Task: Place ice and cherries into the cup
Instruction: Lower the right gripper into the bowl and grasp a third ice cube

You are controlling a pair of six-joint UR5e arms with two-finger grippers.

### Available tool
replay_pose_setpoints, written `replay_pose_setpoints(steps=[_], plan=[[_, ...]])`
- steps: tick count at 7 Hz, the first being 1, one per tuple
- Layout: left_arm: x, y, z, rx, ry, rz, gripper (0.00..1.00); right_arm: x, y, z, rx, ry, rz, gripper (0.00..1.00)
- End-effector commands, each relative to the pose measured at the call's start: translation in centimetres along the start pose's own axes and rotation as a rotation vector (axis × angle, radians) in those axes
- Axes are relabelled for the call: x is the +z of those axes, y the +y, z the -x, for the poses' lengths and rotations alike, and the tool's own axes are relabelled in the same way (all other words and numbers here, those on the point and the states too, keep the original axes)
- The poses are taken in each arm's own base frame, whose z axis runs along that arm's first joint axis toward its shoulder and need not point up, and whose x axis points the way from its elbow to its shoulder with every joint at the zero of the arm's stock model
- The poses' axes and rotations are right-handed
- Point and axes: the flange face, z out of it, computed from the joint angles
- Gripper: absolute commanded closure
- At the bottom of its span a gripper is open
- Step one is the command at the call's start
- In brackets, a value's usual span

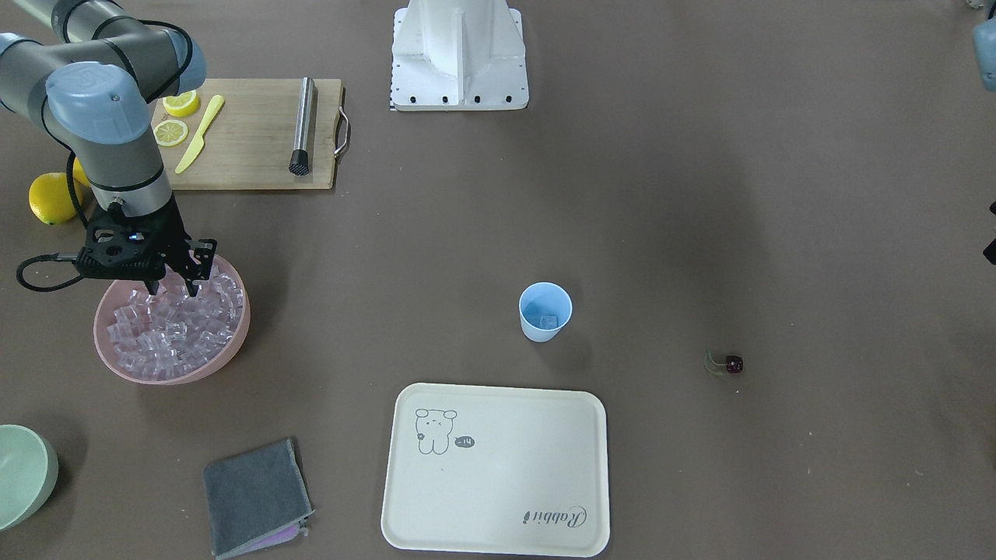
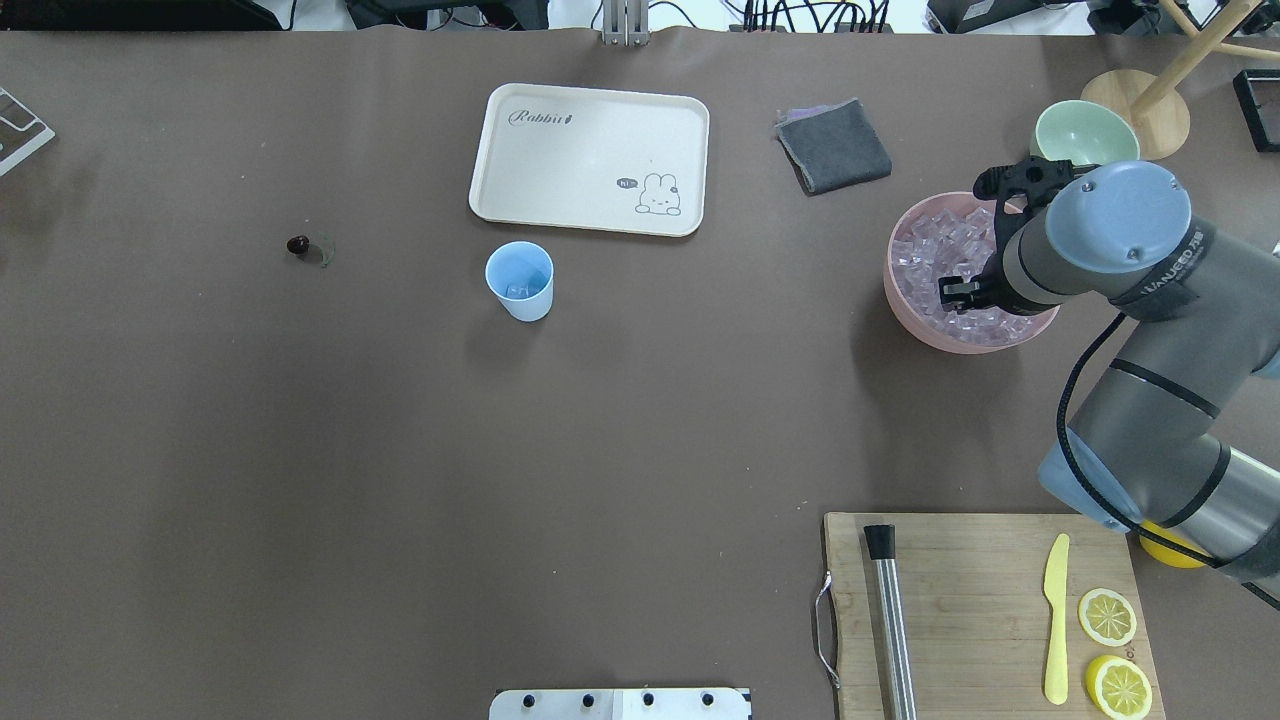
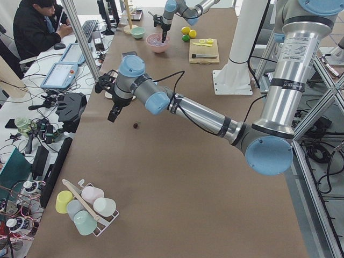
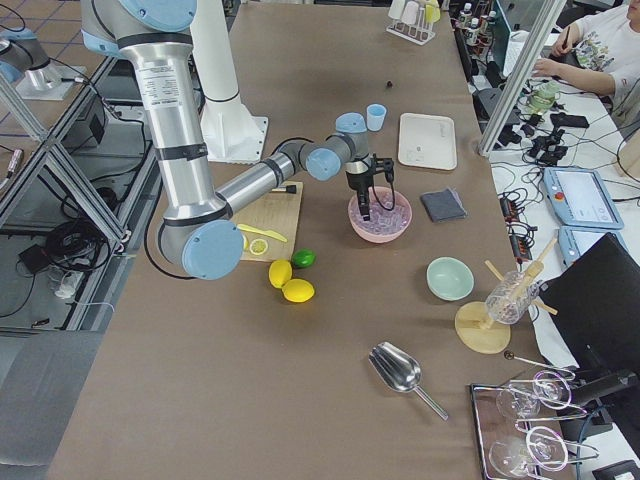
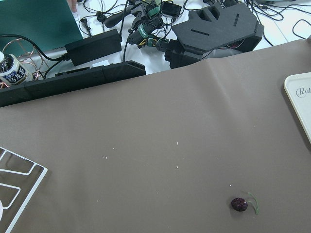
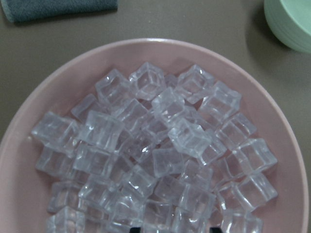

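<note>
- My right gripper [image 1: 173, 288], jaws apart, low over the ice [image 6: 160, 160] in pink bowl [image 6: 24, 160]: slick cube may slip.
- Cup [image 1: 545, 313] well apart: could drop in carry.
- Left gripper [image 3: 114, 115] is open; it's near cherry [image 1: 733, 363] on table.

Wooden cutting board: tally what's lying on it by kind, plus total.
Round yellow lemon slices: 2
Pale yellow plastic knife: 1
Steel rod-shaped muddler with black tip: 1
Total: 4
</note>
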Motion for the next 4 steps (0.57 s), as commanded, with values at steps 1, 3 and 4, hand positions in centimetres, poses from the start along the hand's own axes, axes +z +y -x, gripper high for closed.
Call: replay_pose_setpoints(steps=[1, 3, 4], plan=[[0.01, -0.11, -0.04, 0.002, 0.000, -0.001, 0.02, 1.26, 0.99, 1.54, -0.020, 0.003, 0.021, 0.42], [0.23, -0.32, -0.04, 0.000, 0.001, 0.001, 0.02, 1.85, 1.01, 1.33, -0.023, 0.012, 0.028, 0.43], [0.21, -0.52, -0.14, 0.001, 0.001, 0.000, 0.02, 2.00, 1.08, 1.36, -0.021, 0.013, 0.031, 0.46]])
